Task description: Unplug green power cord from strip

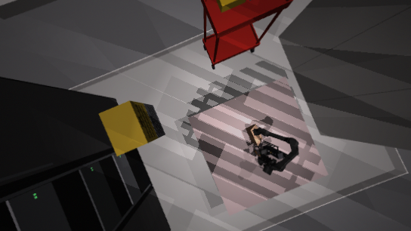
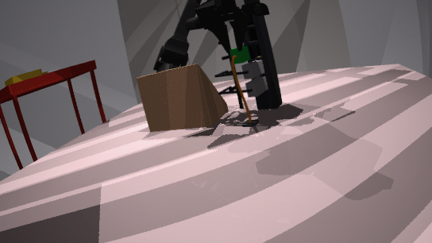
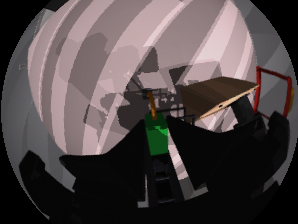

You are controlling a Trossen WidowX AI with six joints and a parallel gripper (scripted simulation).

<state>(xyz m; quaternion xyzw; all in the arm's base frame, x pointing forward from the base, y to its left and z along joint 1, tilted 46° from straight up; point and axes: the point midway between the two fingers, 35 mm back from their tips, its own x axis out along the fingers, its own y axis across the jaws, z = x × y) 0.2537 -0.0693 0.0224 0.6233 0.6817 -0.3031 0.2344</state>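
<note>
A green plug [image 2: 239, 53] [image 3: 157, 140] sits between the black fingers of my gripper [image 2: 238, 48] [image 3: 157, 128], which is shut on it, well above the striped pink table [image 2: 278, 179]. A thin orange cord [image 2: 241, 91] [image 3: 153, 106] hangs from the plug down to the table surface. The plug is right beside the upright black power strip [image 2: 265, 67], which carries two grey plugs [image 2: 256, 77]. I cannot tell whether the green plug's prongs are still in the strip. In the overhead view the arm [image 1: 281, 149] is small and the plug is hidden.
A brown cardboard box [image 2: 179, 97] [image 1: 254, 136] [image 3: 220, 96] stands tilted just left of the strip. A red cart [image 1: 234, 38] [image 2: 48, 77] stands off the table. A yellow box [image 1: 130, 122] sits on a black rack [image 1: 57, 189] far to the left.
</note>
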